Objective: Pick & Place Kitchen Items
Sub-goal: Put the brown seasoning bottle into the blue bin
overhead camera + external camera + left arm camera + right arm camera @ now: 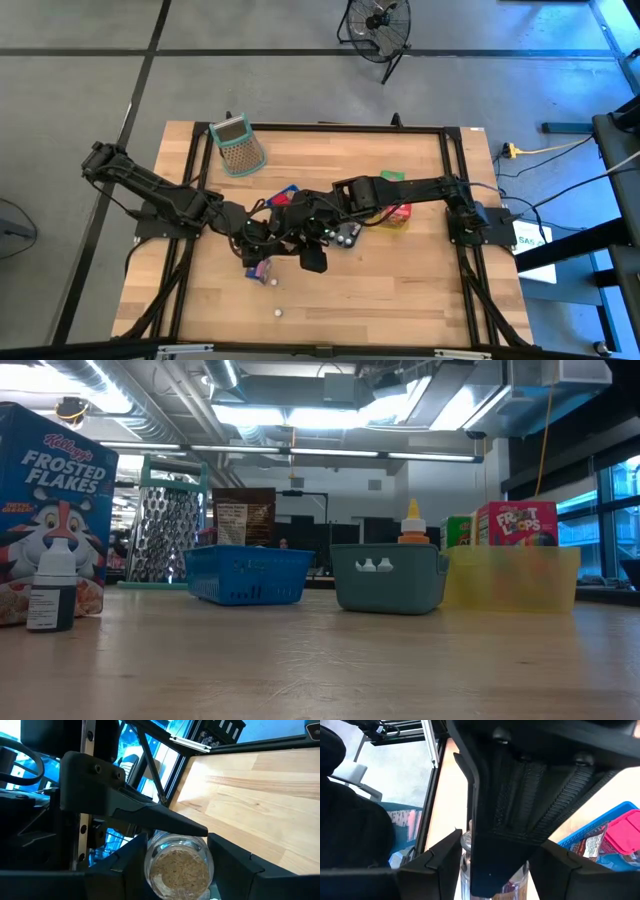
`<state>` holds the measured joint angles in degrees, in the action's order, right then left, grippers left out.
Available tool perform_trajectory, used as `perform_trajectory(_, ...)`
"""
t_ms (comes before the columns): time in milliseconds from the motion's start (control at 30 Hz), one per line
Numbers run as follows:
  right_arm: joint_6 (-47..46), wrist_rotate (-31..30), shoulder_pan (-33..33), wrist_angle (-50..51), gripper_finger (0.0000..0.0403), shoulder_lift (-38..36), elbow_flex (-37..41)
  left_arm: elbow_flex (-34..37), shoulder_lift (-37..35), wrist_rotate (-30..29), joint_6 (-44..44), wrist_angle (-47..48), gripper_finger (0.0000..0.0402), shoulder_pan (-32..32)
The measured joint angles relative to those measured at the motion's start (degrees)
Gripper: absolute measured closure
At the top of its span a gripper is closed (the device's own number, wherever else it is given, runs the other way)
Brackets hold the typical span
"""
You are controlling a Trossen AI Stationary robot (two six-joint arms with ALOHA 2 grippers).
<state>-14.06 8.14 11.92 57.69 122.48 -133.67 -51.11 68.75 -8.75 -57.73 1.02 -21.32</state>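
A small clear jar of brown granules (177, 870) sits between the fingers of my left gripper (177, 857), with its round end toward the camera. In the high view, my left gripper (256, 237) and my right gripper (303, 226) meet over the middle of the table. In the right wrist view the same jar (466, 852) stands between the fingers of my right gripper (495, 865), and one of the left gripper's ribbed fingers (520, 795) mostly hides it. A pink and blue packet (262, 269) and a tiny white piece (277, 312) lie on the table nearer the front edge. My left gripper pinches the jar's glass wall (150, 865) between its two fingers, one on each side. The jar's round end faces the wrist camera. My right gripper's finger (150, 812) lies across just above it. My right gripper has a finger on each side of the jar's wall (465, 862), crossing the left gripper's hold. The left gripper's finger covers most of the jar, so the exact place of contact is hidden.
A metal grater (238, 146) lies near the table's far left edge. Red and yellow packets (397, 214) and a green one (391, 176) sit under the right arm. The low view shows a Frosted Flakes box (55, 510), a small bottle (52, 592), and blue (250, 574), teal (388, 577) and yellow (512, 577) trays.
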Motion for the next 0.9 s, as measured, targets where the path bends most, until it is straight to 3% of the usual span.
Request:
perform_trajectory(367, 2.16, -5.63, -0.02, -1.34, 0.0181, -0.22, -0.43, 0.15, 0.17, -3.78, 0.02, 0.11, 0.0223, -0.74)
perform_trajectory(567, 2.94, -5.76, 0.23, -0.61, 0.018, -0.34, -0.34, 0.15, 0.22, -5.82, 0.18, 0.94, 0.0223, -1.31)
perform_trajectory(900, 2.76, -8.78, 2.94, 6.19, 0.0178, -2.66, -1.29, 0.14, 0.13, -8.1, 1.5, 1.5, 0.0223, -1.46)
